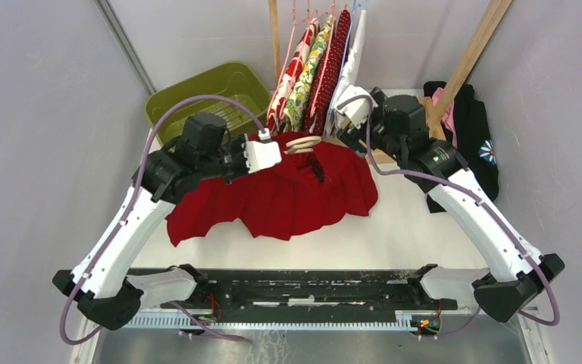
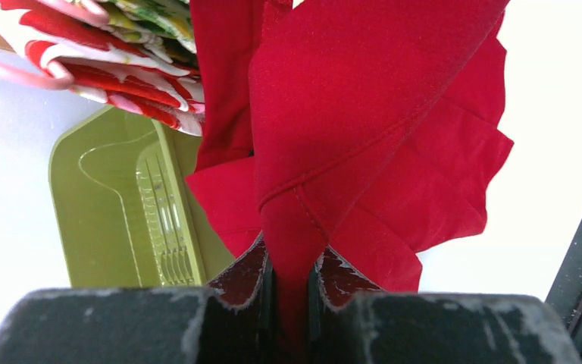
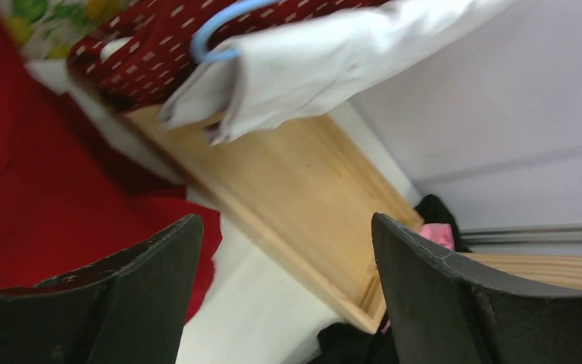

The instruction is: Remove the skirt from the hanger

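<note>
The red skirt lies spread on the white table, its upper edge lifted toward the left. A pale wooden hanger rests along that upper edge, with a black clip below it. My left gripper is shut on a fold of the skirt, and the cloth is pinched between its fingers. My right gripper hovers at the skirt's far right corner, beside the hanging clothes. It stands wide open with nothing between its fingers, and the skirt lies to its left.
A green basket stands at the back left. Several garments hang on a wooden rack whose base sits just past my right gripper. A white garment hangs above it. Dark clothes lie piled at the right wall.
</note>
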